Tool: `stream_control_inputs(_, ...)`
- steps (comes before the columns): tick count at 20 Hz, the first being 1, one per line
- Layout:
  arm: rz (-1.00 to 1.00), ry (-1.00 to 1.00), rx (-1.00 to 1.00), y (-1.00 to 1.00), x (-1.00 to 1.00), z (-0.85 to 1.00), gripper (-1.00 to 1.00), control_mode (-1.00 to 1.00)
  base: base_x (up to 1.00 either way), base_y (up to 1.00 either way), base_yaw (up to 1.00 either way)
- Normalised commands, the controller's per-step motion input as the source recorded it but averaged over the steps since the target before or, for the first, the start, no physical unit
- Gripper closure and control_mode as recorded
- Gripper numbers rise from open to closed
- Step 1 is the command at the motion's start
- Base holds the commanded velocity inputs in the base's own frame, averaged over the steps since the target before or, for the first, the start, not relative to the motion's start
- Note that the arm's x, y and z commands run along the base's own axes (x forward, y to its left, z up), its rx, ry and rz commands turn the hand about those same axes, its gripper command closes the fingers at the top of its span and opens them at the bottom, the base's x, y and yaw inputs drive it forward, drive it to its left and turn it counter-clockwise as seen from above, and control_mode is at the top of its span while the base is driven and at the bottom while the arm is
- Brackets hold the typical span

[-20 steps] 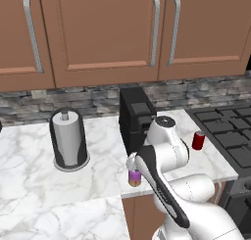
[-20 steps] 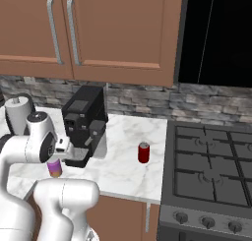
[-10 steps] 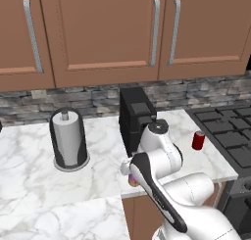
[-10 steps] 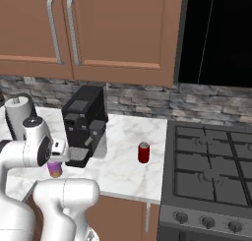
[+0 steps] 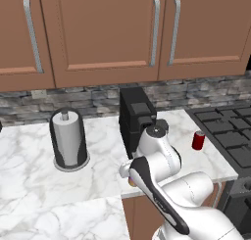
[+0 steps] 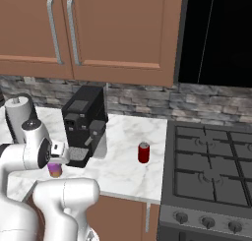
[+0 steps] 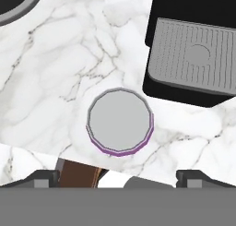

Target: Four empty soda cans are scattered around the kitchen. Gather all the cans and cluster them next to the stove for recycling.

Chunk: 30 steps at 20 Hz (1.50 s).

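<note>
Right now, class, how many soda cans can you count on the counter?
2: a red can near the stove; a purple can beside the coffee machine, below the gripper. Others may be hidden.

the white arm's wrist has swung lower and further toward 7 o'clock in the left base view, sinking over the front edge of the white marble bench (image 5: 98,136). its white casing now hides almost all of the purple-pink soda can with the silvery top (image 7: 120,121), which stood plainly visible a second ago; just a sliver of it shows at the bench edge. in the right base view the wrist has dropped closer onto that can (image 6: 55,170), toward 6 o'clock.
</note>
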Motion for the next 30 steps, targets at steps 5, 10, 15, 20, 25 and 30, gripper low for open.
stream_control_inputs(5,0.00,0.00,0.00,0.00,0.04,0.00,-1.00,-1.00,0.00,0.00,0.00)
stream_control_inputs(10,0.00,0.00,0.00,0.00,0.09,0.00,-1.00,-1.00,0.00,0.00,0.00)
stream_control_inputs(15,0.00,0.00,0.00,0.00,0.16,0.00,-1.00,-1.00,0.00,0.00,0.00)
stream_control_inputs(20,0.00,0.00,0.00,0.00,0.17,-0.02,-1.00,-1.00,0.00,0.00,0.00)
stream_control_inputs(25,0.00,0.00,0.00,0.00,0.14,-0.12,-1.00,-1.00,0.00,0.00,0.00)
stream_control_inputs(30,0.00,0.00,0.00,0.00,0.08,-0.22,-1.00,-1.00,0.00,0.00,0.00)
